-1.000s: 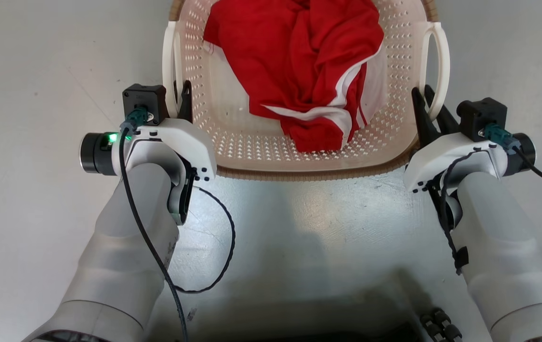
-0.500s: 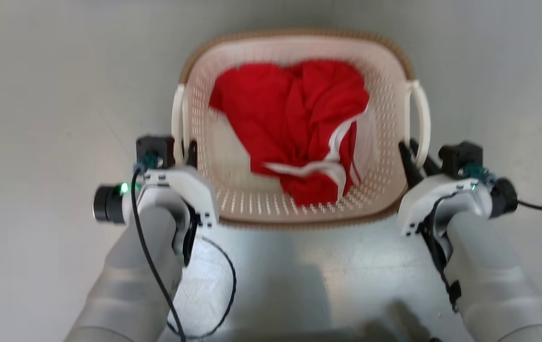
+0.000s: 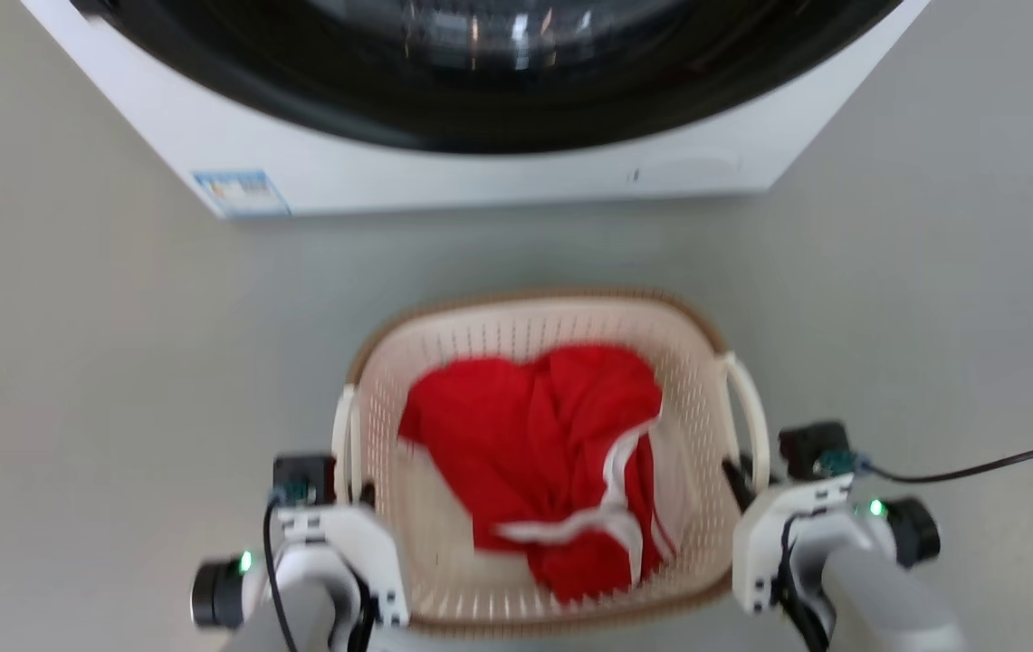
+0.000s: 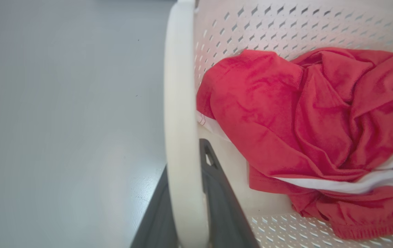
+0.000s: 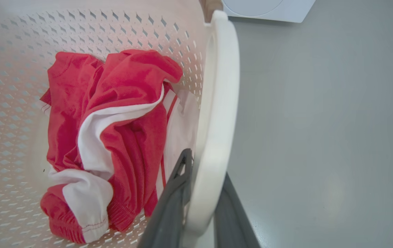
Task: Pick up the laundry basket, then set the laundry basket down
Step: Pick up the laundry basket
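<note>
laundry basket (image 3: 516, 330), the cream-white perforated plastic one with the brown woven-look rim: where is it?

over the pale grey floor (image 3: 118, 362), in front of the white washing machine with the dark round door (image 3: 480, 172). the machine stands at the far edge of the stretch of floor in the head view. basket and machine are apart, with bare floor between them. whether the basket's base touches the floor, i cannot tell.

what is in it?

a crumpled red garment with white stripes (image 3: 543, 444). it lies on the bottom and reaches towards the near wall.

and the left tool (image 4: 186, 165)?

closed down on the white left loop handle (image 4: 179, 86). one dark finger lies inside the loop beside the basket wall, the other outside. the handle's bar is pinched between them at the near end of the loop.

the right tool (image 5: 205, 165)?

much the same on the white right loop handle (image 5: 218, 86). it is nearly closed, with the bar clamped between the inner finger and the outer one, again at the loop's near end.

anything else by the basket?

a thin black cable (image 3: 978, 471) runs from the right wrist off to the right, above the floor.
</note>
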`<state>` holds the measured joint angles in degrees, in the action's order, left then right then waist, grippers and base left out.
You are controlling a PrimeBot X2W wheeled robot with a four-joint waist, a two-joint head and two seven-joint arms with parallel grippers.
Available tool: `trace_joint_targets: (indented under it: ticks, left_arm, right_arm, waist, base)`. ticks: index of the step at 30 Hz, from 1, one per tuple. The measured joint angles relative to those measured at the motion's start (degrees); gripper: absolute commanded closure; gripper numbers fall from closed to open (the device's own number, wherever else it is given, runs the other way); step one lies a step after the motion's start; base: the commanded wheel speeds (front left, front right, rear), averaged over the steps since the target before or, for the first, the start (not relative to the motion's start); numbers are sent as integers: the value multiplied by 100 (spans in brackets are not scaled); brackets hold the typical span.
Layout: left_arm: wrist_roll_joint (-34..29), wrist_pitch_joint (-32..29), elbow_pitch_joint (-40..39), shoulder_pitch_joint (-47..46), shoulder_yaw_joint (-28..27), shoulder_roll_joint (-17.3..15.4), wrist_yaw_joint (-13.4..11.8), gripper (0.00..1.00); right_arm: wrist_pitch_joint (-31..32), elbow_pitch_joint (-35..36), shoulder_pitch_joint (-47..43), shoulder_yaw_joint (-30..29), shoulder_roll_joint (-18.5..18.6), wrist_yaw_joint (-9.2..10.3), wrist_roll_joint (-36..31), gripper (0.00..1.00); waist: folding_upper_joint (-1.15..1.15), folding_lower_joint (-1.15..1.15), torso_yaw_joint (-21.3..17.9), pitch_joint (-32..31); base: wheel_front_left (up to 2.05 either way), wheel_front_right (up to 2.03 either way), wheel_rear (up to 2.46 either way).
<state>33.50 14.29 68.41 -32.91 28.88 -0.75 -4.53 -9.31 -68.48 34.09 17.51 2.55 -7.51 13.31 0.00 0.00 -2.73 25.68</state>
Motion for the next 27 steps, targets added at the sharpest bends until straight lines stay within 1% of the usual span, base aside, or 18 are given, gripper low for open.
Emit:
trace_joint_targets:
  ticks: [4, 9, 13, 19, 23, 27]
  left_arm:
    - [269, -113, 33, 488, 236, -27, 1, 100]
    - [528, -277, 11, 1065, 571, -60, -3, 100]
    - [687, -324, -66, 1350, 776, -97, -93, 100]
    - [866, -344, -129, 1548, 1009, -113, -158, 100]
    - [1039, -349, -182, 1846, 1151, -125, -211, 100]
    - [1204, -369, -260, 1968, 1307, -145, -280, 100]
  right_arm:
    - [375, 14, -387, 450, 1, 1, 326, 100]
    - [728, 51, -837, 816, 10, 2, 603, 100]
    - [947, 90, -1051, 1021, 20, 24, 753, 100]
    - [1070, 120, -1218, 1123, 40, 43, 909, 100]
    - [1143, 141, -1462, 1226, 46, 43, 1012, 100]
    - [1177, 142, -1566, 1266, 55, 44, 1084, 100]
  waist:
    - [0, 0, -34, -617]
    - [0, 0, -101, -1344]
    - [0, 0, -170, -1818]
    - [0, 0, -259, -2212]
    - [0, 0, -316, -2476]
    - [0, 0, -353, -2593]
  base:
    - [0, 0, 0]
    - [0, 0, 0]
    - [0, 0, 0]
    - [0, 0, 0]
    - [0, 0, 0]
    - [0, 0, 0]
